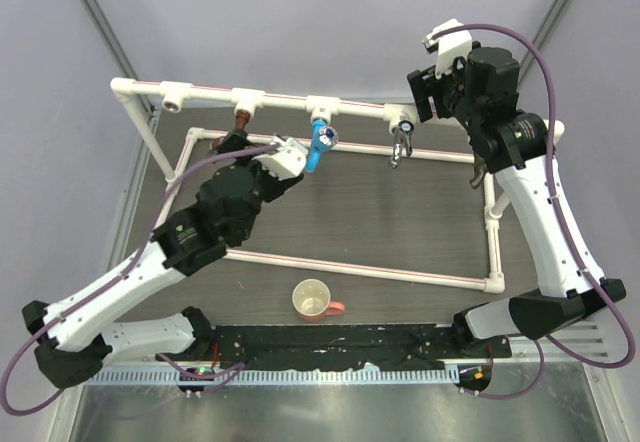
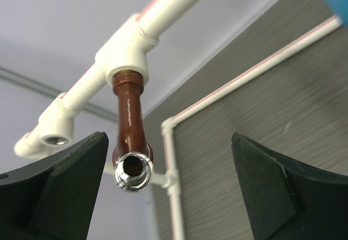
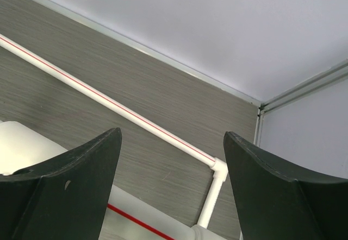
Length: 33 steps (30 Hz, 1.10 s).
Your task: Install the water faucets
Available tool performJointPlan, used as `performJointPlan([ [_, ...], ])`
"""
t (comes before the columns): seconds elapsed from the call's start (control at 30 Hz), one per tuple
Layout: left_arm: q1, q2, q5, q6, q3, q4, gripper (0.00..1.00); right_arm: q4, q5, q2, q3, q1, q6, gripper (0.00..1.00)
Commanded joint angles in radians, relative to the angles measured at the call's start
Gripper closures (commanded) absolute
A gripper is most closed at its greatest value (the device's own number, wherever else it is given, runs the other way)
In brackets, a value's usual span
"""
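Note:
A reddish-brown copper faucet [image 1: 242,118] hangs from the second tee socket of the raised white pipe bar [image 1: 280,97]. In the left wrist view the faucet [image 2: 129,121] points its chrome mouth at the camera. My left gripper [image 2: 168,191] is open just below it, and the faucet sits near the left finger [image 2: 70,191] without touching. In the top view this gripper [image 1: 236,146] is right under the faucet. A blue faucet [image 1: 321,142] and a chrome faucet [image 1: 402,142] hang further right. My right gripper [image 1: 424,95] is open and empty by the bar's right end, showing only pipe between its fingers [image 3: 65,185].
An empty tee socket [image 1: 178,95] sits at the bar's left end, also visible in the left wrist view [image 2: 54,134]. A low white pipe frame [image 1: 350,267] lies on the dark mat. A cream mug [image 1: 313,300] stands near the front.

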Motion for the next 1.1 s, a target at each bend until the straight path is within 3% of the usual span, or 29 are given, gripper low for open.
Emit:
performJointPlan([
  [0.0,-0.008,-0.156,0.191,-0.328,0.07,0.041,0.0,-0.147,-0.095,0.056,-0.04,0.044,0.019,0.17],
  [0.1,-0.006,-0.237,0.203,-0.493,0.055,0.101,0.0,-0.147,-0.097,0.057,-0.04,0.044,0.019,0.17],
  [0.23,0.002,-0.306,0.099,-0.719,-0.005,0.213,0.0,-0.147,-0.098,0.059,-0.04,0.045,0.019,0.17],
  [0.43,0.072,-0.339,0.093,-1.04,-0.03,0.189,0.0,-0.147,-0.095,0.056,-0.04,0.045,0.017,0.18],
  [0.5,0.112,-0.342,0.122,-1.171,-0.034,0.175,0.0,-0.147,-0.097,0.056,-0.041,0.045,0.019,0.17],
  [0.63,0.319,-0.329,0.301,-1.435,-0.063,0.129,0.0,-0.147,-0.098,0.059,-0.04,0.047,0.017,0.17],
  [0.7,0.43,-0.305,0.457,-1.577,-0.08,0.117,0.0,-0.147,-0.098,0.057,-0.04,0.047,0.016,0.17],
  [0.77,0.472,-0.309,0.536,-1.647,-0.103,0.138,0.01,-0.147,-0.092,0.054,-0.04,0.047,0.011,0.17],
  [1.07,0.516,-0.383,0.455,-1.957,-0.226,0.132,0.01,-0.145,-0.095,0.057,-0.043,0.047,0.01,0.17],
])
